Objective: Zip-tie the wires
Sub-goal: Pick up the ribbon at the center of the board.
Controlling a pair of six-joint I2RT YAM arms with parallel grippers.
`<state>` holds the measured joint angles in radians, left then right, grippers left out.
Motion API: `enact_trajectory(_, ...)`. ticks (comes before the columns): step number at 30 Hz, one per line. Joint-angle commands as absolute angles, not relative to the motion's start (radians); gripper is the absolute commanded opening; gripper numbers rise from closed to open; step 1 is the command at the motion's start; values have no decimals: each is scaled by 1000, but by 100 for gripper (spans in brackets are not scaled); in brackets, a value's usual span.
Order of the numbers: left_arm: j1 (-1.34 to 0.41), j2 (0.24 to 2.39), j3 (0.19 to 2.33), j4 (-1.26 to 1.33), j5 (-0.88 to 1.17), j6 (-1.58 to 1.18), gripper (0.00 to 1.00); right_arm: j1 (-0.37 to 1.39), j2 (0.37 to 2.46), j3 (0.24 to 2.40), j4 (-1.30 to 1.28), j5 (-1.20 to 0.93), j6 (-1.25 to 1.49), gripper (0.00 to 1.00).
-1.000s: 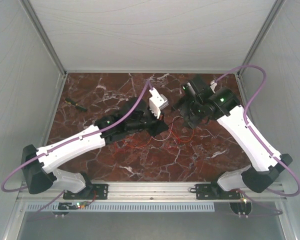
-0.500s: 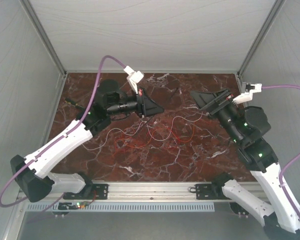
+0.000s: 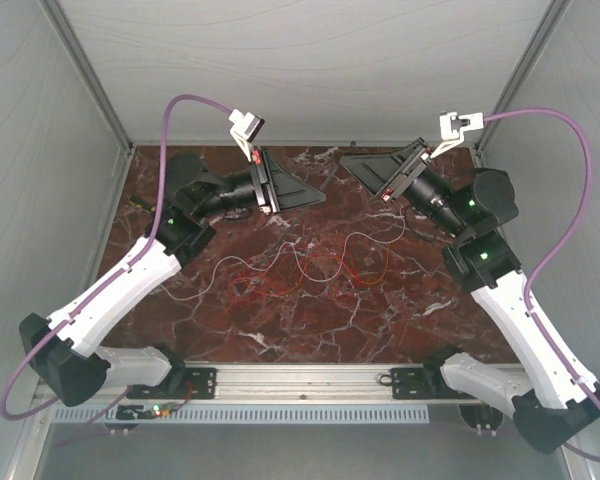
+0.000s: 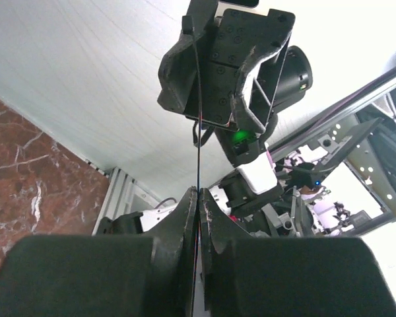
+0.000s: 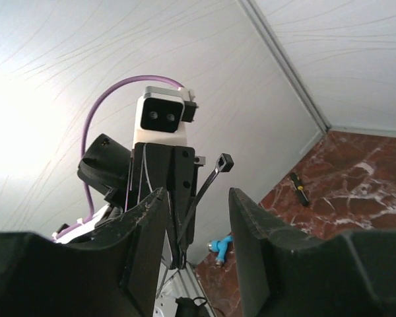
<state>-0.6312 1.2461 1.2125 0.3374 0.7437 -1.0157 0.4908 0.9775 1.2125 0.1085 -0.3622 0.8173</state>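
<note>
With your left jaws clamped on the zip tie [image 5: 210, 179], its head free in the air above the wires [image 3: 300, 265] loose on the worktop [image 3: 400, 320], and your right jaws apart opposite, you probably did best to line up squarely before closing on that head.

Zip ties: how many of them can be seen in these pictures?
1. The zip tie is held in the air by the shut left tool, its head pointing toward the right tool. Others may lie hidden among the wires.
</note>
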Motion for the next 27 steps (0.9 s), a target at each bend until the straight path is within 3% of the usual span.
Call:
enact_trajectory(1, -627, 1227, 1261, 458, 757, -1080, 0, 486, 992, 1253, 269, -443, 876, 38)
enact_trajectory(21, -627, 1236, 1269, 541, 665, -1068, 0, 560, 1086, 1234, 430, -431, 958, 24)
enact_trajectory(27, -627, 1225, 1261, 549, 608, -1075, 0, 576, 1099, 1221, 464, -387, 961, 9)
